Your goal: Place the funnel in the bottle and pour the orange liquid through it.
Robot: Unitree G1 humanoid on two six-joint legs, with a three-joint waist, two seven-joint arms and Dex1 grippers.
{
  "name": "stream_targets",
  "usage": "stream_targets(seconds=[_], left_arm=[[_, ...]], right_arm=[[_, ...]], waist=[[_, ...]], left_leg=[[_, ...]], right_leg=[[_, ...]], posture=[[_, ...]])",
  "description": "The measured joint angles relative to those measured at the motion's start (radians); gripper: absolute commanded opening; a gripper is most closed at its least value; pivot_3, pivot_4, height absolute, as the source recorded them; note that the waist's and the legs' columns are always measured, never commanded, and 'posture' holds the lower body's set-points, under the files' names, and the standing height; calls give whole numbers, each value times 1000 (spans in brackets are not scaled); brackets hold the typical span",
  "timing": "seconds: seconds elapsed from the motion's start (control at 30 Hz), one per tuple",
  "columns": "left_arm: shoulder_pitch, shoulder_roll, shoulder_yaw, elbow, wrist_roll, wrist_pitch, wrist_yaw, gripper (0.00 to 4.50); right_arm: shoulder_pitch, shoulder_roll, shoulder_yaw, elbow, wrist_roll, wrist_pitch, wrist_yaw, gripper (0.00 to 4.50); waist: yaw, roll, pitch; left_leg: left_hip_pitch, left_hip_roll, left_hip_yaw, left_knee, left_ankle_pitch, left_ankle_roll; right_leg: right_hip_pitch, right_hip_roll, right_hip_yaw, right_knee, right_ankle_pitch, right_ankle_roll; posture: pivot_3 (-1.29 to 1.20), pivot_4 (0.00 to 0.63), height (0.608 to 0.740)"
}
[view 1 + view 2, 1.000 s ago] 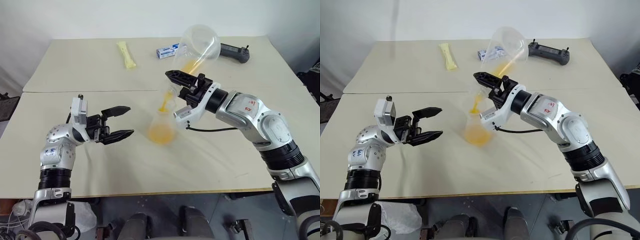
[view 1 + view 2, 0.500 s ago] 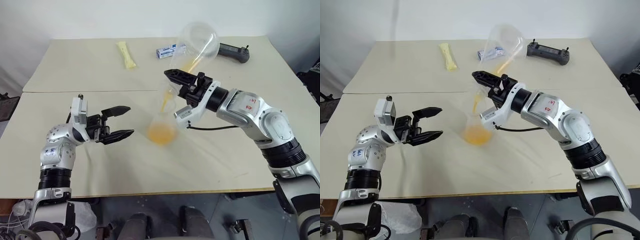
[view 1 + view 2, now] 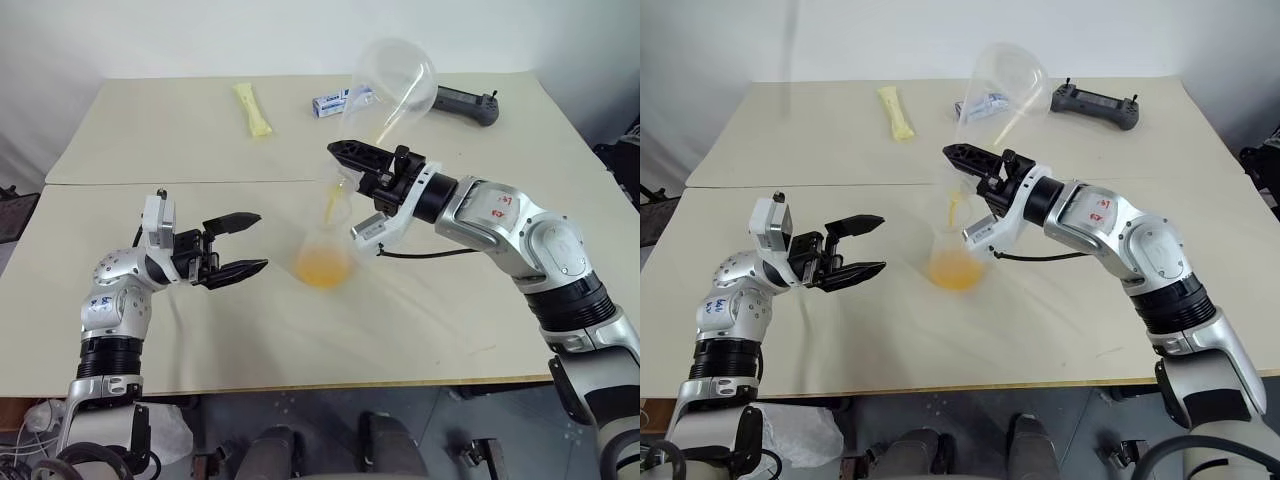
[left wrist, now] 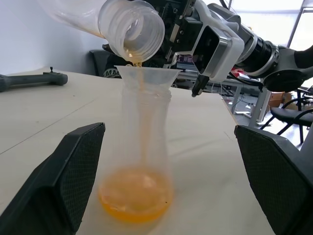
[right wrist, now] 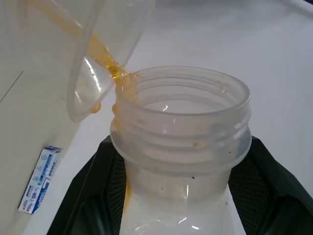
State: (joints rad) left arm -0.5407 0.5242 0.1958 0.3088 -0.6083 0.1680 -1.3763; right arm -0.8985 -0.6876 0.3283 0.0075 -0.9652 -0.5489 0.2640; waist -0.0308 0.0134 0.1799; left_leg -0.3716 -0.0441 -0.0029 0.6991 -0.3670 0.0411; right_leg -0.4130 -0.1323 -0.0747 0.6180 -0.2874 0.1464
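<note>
The bottle point(image 3: 325, 245) stands upright mid-table with the clear funnel point(image 4: 146, 73) seated in its neck. A pool of orange liquid point(image 4: 136, 200) lies in its base. My right gripper point(image 3: 350, 160) is shut on the threaded neck of a second clear flask point(image 3: 395, 80), tipped mouth-down over the funnel. A thin orange stream point(image 4: 142, 117) runs from that mouth through the funnel. My left gripper point(image 3: 260, 241) is open and level, a short way left of the bottle. Its fingers point(image 4: 63, 186) frame the bottle without touching it.
At the back of the table lie a pale yellow packet point(image 3: 253, 108), a small blue-and-white box point(image 3: 335, 100) and a black controller point(image 3: 465, 103). A seam point(image 3: 150, 183) runs across the tabletop behind the left gripper.
The held flask has tipped a little steeper, its wide base higher. The stream has thinned and little liquid is left in it. The left gripper has not moved.
</note>
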Motion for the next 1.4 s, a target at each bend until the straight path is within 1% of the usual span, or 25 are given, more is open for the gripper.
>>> stream_targets(seconds=[0.7,0.8,0.97,1.1,1.2,1.27,1.4], left_arm=[[0,-1,-1,0,0,0,-11,4500],[-1,0,-1,0,0,-1,-13,4500],[-34,0,-10,21,24,-20,-12,4500],[-45,9,-10,29,28,-24,-13,4500],[-47,19,-11,53,35,-24,-13,4500],[-55,29,-16,63,50,-24,-9,4500],[-81,39,-19,63,66,-15,7,4500]], right_arm=[[-27,-9,1,23,-36,-44,-43,2450],[-27,-4,0,23,-22,-38,-33,2450],[-7,43,-1,13,59,20,14,2450],[70,69,-31,-41,158,100,85,2450],[107,118,-66,-78,243,186,131,2450],[128,182,-119,-131,332,308,169,2450],[140,300,-240,-231,507,630,253,2450]], waist=[[0,0,0],[0,0,0],[1,0,0],[0,0,0],[0,0,0],[0,0,0],[3,0,0]], left_leg=[[0,0,0,0,0,0],[0,0,0,0,0,0],[0,0,0,0,0,0],[0,0,0,0,0,0],[0,0,0,0,0,0],[0,1,-1,1,0,-1],[0,0,-3,2,0,-1]], right_leg=[[0,0,0,0,0,0],[0,0,0,0,0,0],[0,0,0,0,0,0],[0,0,0,1,0,0],[0,1,0,1,0,0],[0,1,-1,2,0,0],[1,0,-2,4,0,0]], posture=[[0,150,740],[0,150,740],[0,150,740],[0,150,740],[0,150,740],[0,150,740],[0,150,740]])
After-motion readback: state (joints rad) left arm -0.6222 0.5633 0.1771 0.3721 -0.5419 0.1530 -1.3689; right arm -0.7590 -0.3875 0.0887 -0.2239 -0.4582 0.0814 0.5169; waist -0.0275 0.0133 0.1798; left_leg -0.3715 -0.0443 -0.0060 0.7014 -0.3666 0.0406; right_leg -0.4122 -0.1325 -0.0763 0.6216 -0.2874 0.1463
